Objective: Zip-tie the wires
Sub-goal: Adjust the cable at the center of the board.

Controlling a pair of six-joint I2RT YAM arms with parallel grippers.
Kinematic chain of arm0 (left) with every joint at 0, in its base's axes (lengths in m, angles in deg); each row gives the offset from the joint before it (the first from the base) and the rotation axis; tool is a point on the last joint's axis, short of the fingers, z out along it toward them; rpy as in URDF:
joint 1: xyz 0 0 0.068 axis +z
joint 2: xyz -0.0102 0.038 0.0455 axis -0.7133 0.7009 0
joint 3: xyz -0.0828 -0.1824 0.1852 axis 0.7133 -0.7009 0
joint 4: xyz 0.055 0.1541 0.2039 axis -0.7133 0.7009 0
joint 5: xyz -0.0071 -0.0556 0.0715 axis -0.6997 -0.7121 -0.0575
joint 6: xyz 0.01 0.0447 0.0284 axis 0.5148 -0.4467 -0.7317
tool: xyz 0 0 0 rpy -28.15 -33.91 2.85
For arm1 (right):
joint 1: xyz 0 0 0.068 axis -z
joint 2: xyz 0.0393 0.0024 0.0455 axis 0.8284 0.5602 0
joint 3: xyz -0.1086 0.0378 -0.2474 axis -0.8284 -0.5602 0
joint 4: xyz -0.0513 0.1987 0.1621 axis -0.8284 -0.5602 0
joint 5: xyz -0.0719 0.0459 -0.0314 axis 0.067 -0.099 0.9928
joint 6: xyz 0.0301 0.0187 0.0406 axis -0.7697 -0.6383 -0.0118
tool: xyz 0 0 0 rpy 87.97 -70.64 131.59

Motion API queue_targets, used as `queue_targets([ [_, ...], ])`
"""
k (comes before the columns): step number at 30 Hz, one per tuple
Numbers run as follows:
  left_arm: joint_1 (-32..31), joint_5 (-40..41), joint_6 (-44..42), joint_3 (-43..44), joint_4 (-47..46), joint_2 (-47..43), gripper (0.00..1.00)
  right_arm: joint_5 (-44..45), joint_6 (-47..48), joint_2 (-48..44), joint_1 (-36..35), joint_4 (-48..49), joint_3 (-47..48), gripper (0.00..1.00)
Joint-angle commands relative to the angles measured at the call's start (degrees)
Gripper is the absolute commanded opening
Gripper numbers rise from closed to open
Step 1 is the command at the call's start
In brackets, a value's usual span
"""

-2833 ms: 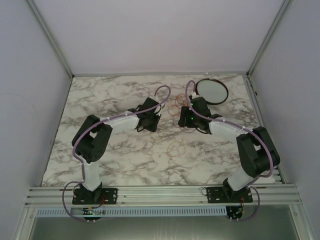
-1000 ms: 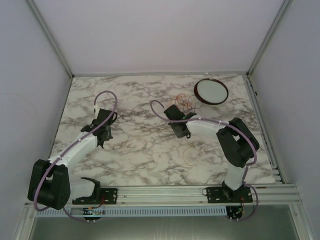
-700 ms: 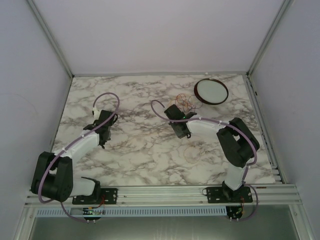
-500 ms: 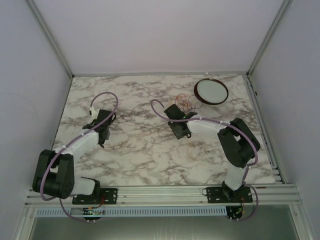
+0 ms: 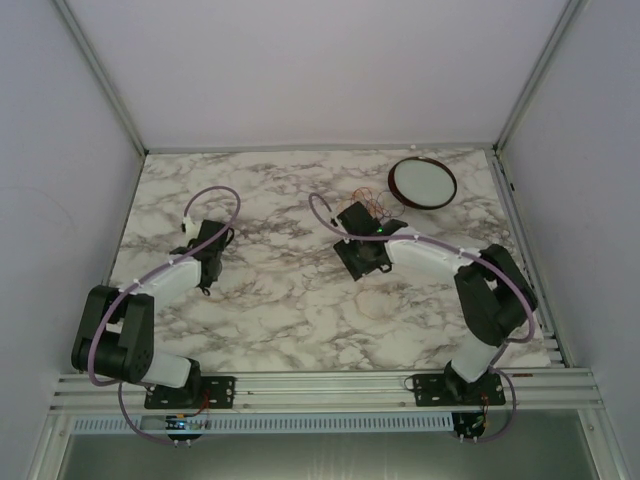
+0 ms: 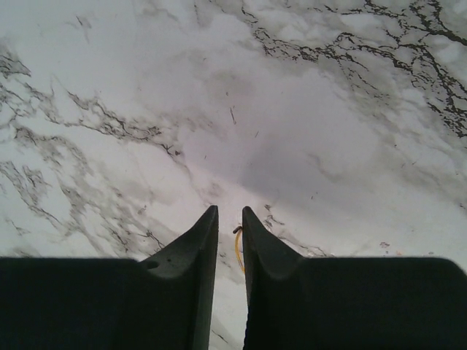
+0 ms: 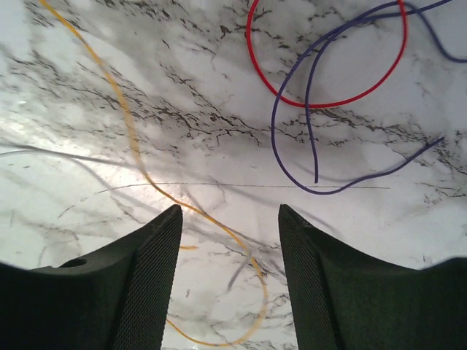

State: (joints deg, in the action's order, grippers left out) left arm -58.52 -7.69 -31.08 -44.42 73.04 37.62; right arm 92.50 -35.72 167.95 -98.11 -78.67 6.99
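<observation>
The wires [image 5: 372, 208] lie loose and unbundled on the marble table [image 5: 250, 310], most of them tangled just left of the round dish [image 5: 421, 182] in the upper right of the overhead view. In the right wrist view an orange strand [image 7: 136, 149] runs down between the fingers, with a red loop [image 7: 321, 106] and a purple strand [image 7: 308, 131] at upper right. The right gripper [image 7: 230, 211] hangs wide open over them, holding nothing. The left gripper [image 6: 230, 211], well apart at the left, is closed to a slit; a scrap of orange shows inside, but whether it is pinched cannot be told. Gathering looks like the step: lower the right fingers where strands cross, so that one close catches several.
</observation>
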Motion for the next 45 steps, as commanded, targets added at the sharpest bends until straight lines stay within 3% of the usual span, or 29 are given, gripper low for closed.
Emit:
queue_targets([
  [1,0.38,1.68,-0.04,0.81,-0.67,0.14,0.25,-4.29,-1.60,-5.17,1.82,1.38,0.55,0.57],
  [12,0.50,1.70,-0.38,2.49,0.38,-0.51,0.53,-5.76,-4.96,-8.77,6.92,3.61,-0.07,0.61],
  [15,0.53,1.61,-0.80,3.38,0.91,-1.28,0.56,-8.25,-5.17,-8.78,7.12,4.69,0.15,0.61],
  [21,0.53,0.53,-1.21,3.34,0.53,-0.46,0.55,-16.01,-7.89,-9.96,3.66,5.29,-1.09,0.59],
  [32,0.59,-0.18,-1.16,2.10,-0.39,0.98,0.50,-13.62,-20.55,-9.39,-7.90,5.23,-7.69,0.59],
  [37,0.57,-0.48,-1.10,1.60,-1.01,1.12,0.44,-12.78,-24.01,-6.44,-8.61,4.76,-7.55,0.59],
  [45,0.64,0.09,-1.27,1.49,-0.89,2.46,0.27,-9.30,-25.34,-3.39,-8.62,4.52,-7.38,0.42],
])
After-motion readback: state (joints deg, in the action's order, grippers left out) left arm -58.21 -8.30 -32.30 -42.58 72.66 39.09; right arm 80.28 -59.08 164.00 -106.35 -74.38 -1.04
